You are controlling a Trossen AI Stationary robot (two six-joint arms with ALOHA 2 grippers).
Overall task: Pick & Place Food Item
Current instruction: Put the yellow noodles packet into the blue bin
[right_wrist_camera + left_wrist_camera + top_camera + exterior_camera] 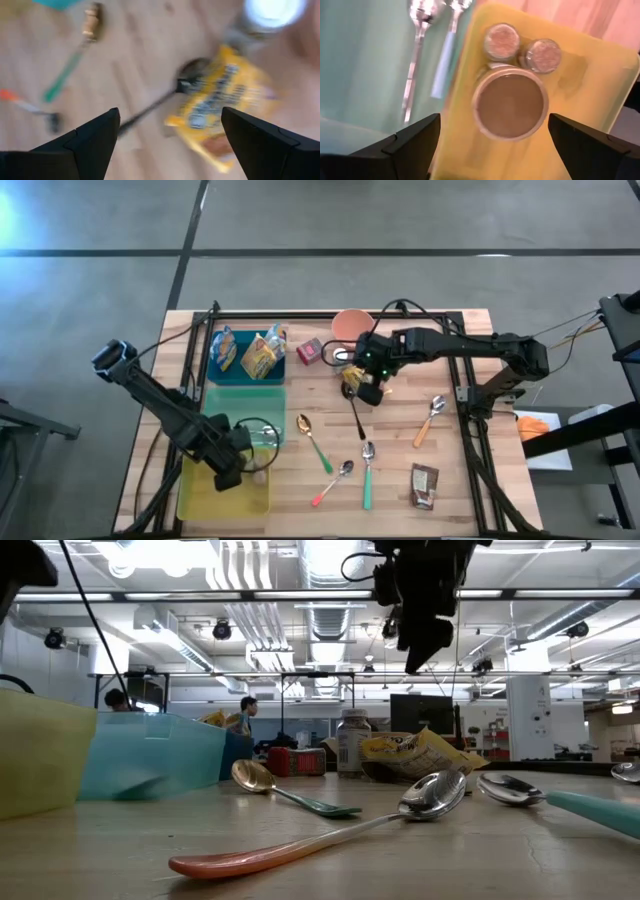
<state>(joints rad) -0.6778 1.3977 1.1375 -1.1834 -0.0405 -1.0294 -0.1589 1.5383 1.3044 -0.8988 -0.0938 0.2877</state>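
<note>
1. The right gripper [366, 385] is hovering over the middle of the table [450, 480], its fingers standing apart and holding nothing, directly above a yellow snack packet [220, 107] that is lying flat on the wood beside a dark-handled spoon [165, 97].

2. That packet is looking like the food item now in play; it is resting near a clear jar [265, 17] and a pink bowl [352, 324], apart from the teal bin [245, 372] where three packets are already lying.

3. The left gripper [232, 470] is hanging over the yellow bin [600, 75], jaws spread wide and empty, above a brown-lidded jar [510, 106] and two small shakers [502, 41] sitting inside it.

4. To do the pick well, the right arm is needing a straight descent so one finger is landing on each long side of the packet, not on the spoon's bowl, which seems to be touching or tucked under the packet's edge, though the wrist view is too smeared to be sure.

5. Closing gently is mattering here: the bag is likely soft and crinkly, so a low, centred pinch is giving the firmest hold.

6. The scattered spoons [312, 440] toward the table's front are lying clear of the packet and are needing no attention.
</note>
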